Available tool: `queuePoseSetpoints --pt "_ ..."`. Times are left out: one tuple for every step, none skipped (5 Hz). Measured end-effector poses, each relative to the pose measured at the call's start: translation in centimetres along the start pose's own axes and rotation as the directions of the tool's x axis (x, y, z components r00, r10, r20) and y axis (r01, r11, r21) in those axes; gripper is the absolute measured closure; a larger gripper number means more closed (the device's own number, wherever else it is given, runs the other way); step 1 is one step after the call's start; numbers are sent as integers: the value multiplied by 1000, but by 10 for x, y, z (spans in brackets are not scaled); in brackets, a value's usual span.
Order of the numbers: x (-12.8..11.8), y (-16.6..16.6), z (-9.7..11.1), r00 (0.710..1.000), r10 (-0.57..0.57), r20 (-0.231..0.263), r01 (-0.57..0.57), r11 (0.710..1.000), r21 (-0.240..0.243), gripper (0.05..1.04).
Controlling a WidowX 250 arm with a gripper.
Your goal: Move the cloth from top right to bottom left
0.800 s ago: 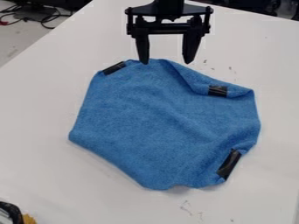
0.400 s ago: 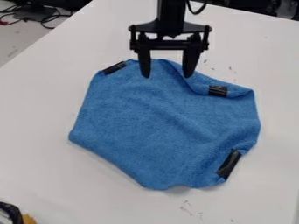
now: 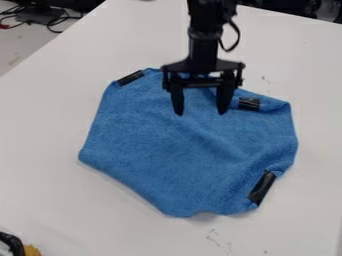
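Over the upper part of the cloth hangs the black gripper (image 3: 200, 111), its two fingers apart and pointing down, with no cloth between them that I can see held. The blue cloth (image 3: 174, 155) lies spread across the middle of the table, its corners folded in. Black tape strips mark its upper left edge, its upper right fold and its lower right edge. Whether the fingertips touch the cloth, I cannot tell.
The white table (image 3: 53, 115) surrounds the cloth. At the lower left corner of the view sits a black and yellow object (image 3: 17, 245). Dark cables (image 3: 63, 19) lie beyond the table's edge at the upper left.
The gripper has come down the view, from above the cloth's top edge to over its upper part, shifting slightly right. The cloth has not moved.
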State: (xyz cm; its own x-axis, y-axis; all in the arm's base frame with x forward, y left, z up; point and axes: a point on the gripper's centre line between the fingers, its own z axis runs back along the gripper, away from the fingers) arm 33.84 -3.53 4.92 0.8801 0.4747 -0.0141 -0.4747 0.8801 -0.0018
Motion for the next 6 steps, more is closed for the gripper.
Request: queuePoseSetpoints --pt "8 -12 -32 995 -69 -76 69 998 2 84" --pt "2 -16 -39 994 -91 -63 90 996 -26 83" --pt "3 -22 -42 994 -98 -49 95 994 -49 84" --pt "3 -23 -45 993 -104 -49 102 994 -50 83" --pt "-1 -22 -47 993 -115 -39 114 993 -23 83" --pt "-6 -16 -48 994 -109 -27 109 994 -23 83"
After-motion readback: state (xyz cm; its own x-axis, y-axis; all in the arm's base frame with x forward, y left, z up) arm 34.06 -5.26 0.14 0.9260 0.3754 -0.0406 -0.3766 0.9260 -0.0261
